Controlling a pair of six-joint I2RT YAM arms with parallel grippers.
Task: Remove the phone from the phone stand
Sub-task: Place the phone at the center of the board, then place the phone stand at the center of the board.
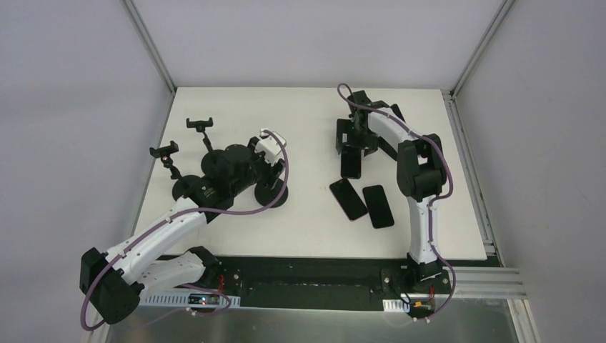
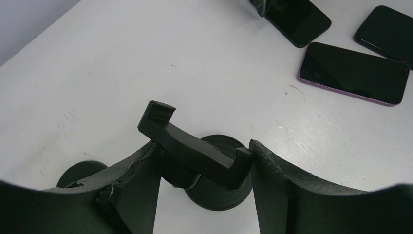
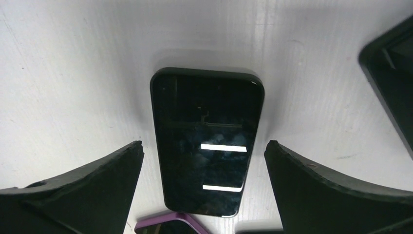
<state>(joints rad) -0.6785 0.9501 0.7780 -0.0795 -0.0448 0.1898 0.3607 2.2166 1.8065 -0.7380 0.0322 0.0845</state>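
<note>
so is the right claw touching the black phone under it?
Apart. Right wrist view: right claw is open, white table shows between each finger and the black phone lying flat.

Table [image 1: 307, 128] bare through the middle, phone stands [image 1: 201, 126] crowding the left, several phones [image 1: 348, 198] flat at right

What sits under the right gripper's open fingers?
A glossy black phone lies flat, screen up, on the white table, between the fingers of the open right gripper, untouched. A purple-edged phone pokes in beyond one end. From overhead the gripper covers its far end.
</note>
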